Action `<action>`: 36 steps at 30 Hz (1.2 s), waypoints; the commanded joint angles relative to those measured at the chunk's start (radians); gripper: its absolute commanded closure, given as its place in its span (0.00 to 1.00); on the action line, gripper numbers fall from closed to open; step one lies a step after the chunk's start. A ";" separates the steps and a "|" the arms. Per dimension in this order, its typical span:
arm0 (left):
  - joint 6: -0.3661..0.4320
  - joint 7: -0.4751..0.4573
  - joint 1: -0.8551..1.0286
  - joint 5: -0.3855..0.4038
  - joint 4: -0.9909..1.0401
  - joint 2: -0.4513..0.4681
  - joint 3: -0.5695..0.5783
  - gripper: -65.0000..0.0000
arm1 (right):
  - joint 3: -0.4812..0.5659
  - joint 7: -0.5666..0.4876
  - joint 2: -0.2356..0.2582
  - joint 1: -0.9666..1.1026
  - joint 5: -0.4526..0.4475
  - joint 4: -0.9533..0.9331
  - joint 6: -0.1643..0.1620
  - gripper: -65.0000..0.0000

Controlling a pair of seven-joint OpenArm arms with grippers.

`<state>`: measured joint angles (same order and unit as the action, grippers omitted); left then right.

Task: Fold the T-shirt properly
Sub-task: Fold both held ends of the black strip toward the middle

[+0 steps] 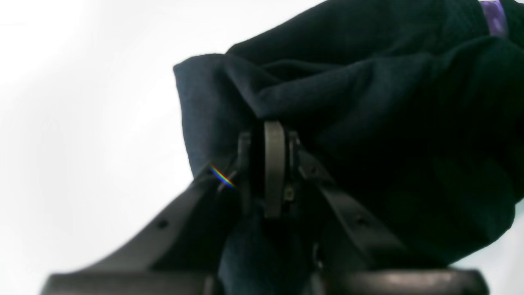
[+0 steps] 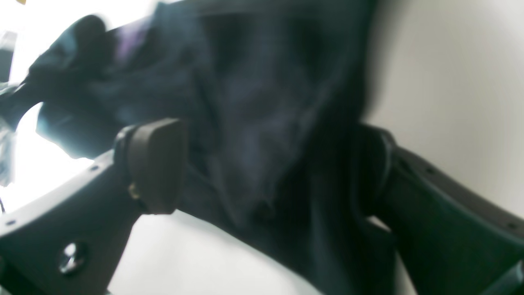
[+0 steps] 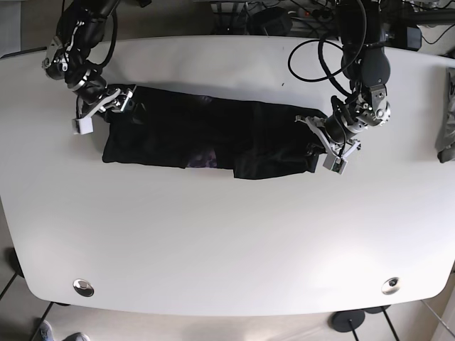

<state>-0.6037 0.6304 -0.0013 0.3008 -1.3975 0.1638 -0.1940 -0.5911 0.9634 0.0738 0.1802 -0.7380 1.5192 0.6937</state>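
The dark navy T-shirt (image 3: 213,135) lies in a long crumpled band across the white table (image 3: 227,241). In the base view my left gripper (image 3: 321,142) is at the band's right end. In the left wrist view the left gripper (image 1: 273,135) is shut on a bunched fold of the T-shirt (image 1: 368,102). My right gripper (image 3: 117,101) is at the band's top left corner. In the right wrist view the right gripper (image 2: 266,172) stands wide open with the cloth (image 2: 254,102) hanging between its fingers (image 2: 157,164). A purple print (image 1: 493,18) shows on the cloth.
A grey folded item (image 3: 446,135) lies at the table's right edge. Cables (image 3: 313,57) loop behind the left arm at the back. Two metal discs (image 3: 84,287) sit near the table's front corners.
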 commanded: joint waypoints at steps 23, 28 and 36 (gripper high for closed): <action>0.009 0.099 0.002 -0.036 0.001 -0.168 0.001 0.97 | 0.403 -0.039 0.050 -0.001 -0.013 0.495 -0.145 0.97; 0.011 0.099 0.002 -0.036 0.002 -0.191 0.003 0.97 | 0.626 -0.045 0.022 -0.083 -0.004 0.473 -0.148 0.97; 0.009 0.099 0.004 -0.030 0.001 -0.186 0.001 0.97 | 0.699 -0.105 -0.102 -0.195 0.364 0.231 -0.147 0.96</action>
<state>-0.6025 0.6834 0.0017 0.3050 -1.3937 -0.0246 -0.1928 0.1085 0.8833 -0.0235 -0.0010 -0.3473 1.7313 0.5415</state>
